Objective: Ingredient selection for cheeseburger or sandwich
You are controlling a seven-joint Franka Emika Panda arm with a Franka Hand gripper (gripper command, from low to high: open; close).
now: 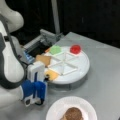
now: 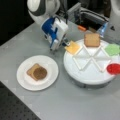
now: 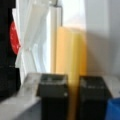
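Note:
My gripper (image 2: 65, 43) is at the near rim of the white divided tray (image 2: 85, 77), shut on the edge of the yellow-orange cheese square (image 2: 73, 47), which lies partly over the rim. The wrist view shows the cheese (image 3: 71, 50) running down between the two dark fingers (image 3: 53, 92). In the tray's other compartments lie a tan toast square (image 2: 92, 40), a green leaf piece (image 2: 112, 49) and a red disc (image 2: 113, 68). On the white plate (image 2: 25, 80) the sandwich consists of a toast square (image 2: 31, 70) with the brown patty (image 2: 40, 73) on top.
A metal box (image 2: 90, 15) stands behind the tray, with a small orange piece (image 2: 81, 28) beside it. The arm's white body (image 1: 10, 62) fills a front view's left. A dark mat (image 2: 15, 107) borders the grey table at a front view's bottom left.

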